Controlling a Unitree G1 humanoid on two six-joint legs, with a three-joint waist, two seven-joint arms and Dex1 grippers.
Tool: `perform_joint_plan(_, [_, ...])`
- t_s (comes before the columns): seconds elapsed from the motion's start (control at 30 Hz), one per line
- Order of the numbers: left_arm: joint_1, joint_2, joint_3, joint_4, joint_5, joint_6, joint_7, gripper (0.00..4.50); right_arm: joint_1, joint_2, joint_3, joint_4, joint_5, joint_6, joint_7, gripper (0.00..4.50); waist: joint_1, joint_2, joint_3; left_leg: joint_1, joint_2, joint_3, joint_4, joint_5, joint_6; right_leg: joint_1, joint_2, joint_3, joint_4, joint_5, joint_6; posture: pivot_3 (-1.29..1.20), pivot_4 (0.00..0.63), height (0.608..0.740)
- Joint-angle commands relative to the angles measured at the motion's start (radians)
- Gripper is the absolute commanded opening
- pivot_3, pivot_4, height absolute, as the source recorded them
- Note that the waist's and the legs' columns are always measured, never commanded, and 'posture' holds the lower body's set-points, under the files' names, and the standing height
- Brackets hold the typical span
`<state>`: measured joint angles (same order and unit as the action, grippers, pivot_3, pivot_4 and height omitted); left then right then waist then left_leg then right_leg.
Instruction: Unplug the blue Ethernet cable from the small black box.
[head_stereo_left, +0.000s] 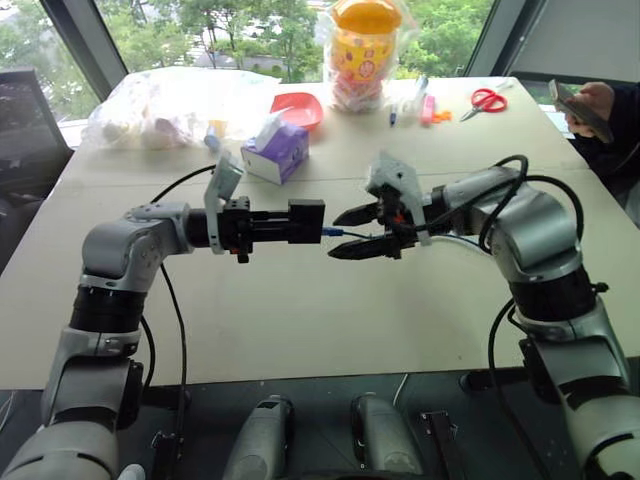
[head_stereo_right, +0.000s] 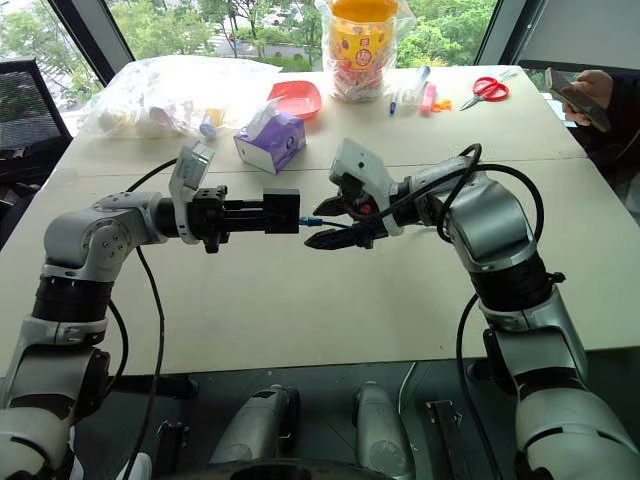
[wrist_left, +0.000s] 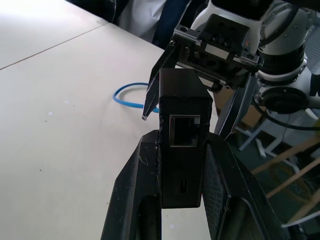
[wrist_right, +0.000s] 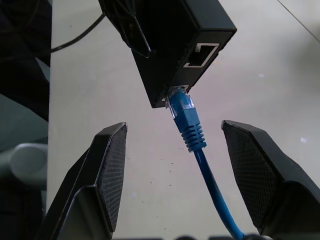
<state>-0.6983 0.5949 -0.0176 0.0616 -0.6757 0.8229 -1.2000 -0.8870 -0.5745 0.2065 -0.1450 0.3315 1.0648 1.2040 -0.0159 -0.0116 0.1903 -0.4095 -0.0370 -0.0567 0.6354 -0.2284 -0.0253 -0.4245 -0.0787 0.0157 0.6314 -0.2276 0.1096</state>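
Observation:
My left gripper (head_stereo_left: 292, 222) is shut on the small black box (head_stereo_left: 307, 220), holding it level above the table (head_stereo_left: 300, 330). In the left wrist view the box (wrist_left: 182, 100) stands between the two fingers, with an empty port facing the camera. The blue Ethernet cable (wrist_right: 189, 125) has its clear plug seated in the box's (wrist_right: 175, 45) lower port. My right gripper (head_stereo_left: 334, 236) faces the box from the right. It is open, with one finger on each side of the plug and neither touching it. A loop of the cable (wrist_left: 126, 97) lies on the table behind.
A purple tissue box (head_stereo_left: 277, 150) and a red bowl (head_stereo_left: 298, 108) sit at the back. Beside them are a bagged yellow jar (head_stereo_left: 362, 50), a clear bag of items (head_stereo_left: 160, 105) and red scissors (head_stereo_left: 488, 100). A person's hand (head_stereo_left: 592, 105) holds a phone at the far right.

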Motion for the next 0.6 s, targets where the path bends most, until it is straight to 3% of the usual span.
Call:
perform_joint_plan(0.03, [0.009, 0.026, 0.002, -0.049, 0.003, -0.024, -0.027, 0.48, -0.043, -0.001, -0.035, -0.002, 0.076, 0.051, -0.007, 3.11, -0.001, 0.000, 0.000, 0.000, 0.000, 0.000, 0.000, 0.000, 0.000, 0.000, 0.000, 0.000, 0.000, 0.000, 0.000, 0.00, 0.150, 0.740])
perform_joint_plan(0.13, [0.017, 0.028, 0.000, -0.055, 0.008, -0.034, -0.029, 0.48, -0.054, -0.006, -0.033, 0.000, 0.106, 0.068, -0.023, 3.11, -0.001, 0.000, 0.000, 0.000, 0.000, 0.000, -0.001, 0.000, 0.000, 0.000, 0.000, 0.000, 0.000, 0.000, 0.000, 0.00, 0.150, 0.740])
perform_joint_plan(0.33, [0.019, 0.028, -0.003, -0.060, 0.010, -0.038, -0.027, 0.48, -0.067, -0.013, -0.012, 0.004, 0.133, 0.075, -0.051, 0.27, 0.000, 0.000, 0.000, 0.000, 0.000, 0.000, 0.000, 0.000, 0.000, 0.000, 0.000, 0.000, 0.000, 0.000, 0.000, 0.00, 0.150, 0.740])
perform_joint_plan(0.6, [0.023, 0.034, 0.004, -0.078, -0.005, -0.024, -0.029, 0.48, -0.069, -0.019, 0.023, 0.012, 0.140, 0.053, -0.071, 0.27, -0.001, 0.000, 0.000, 0.000, 0.000, 0.000, 0.000, 0.000, 0.000, 0.000, 0.000, 0.000, 0.000, 0.000, 0.000, 0.00, 0.150, 0.740])
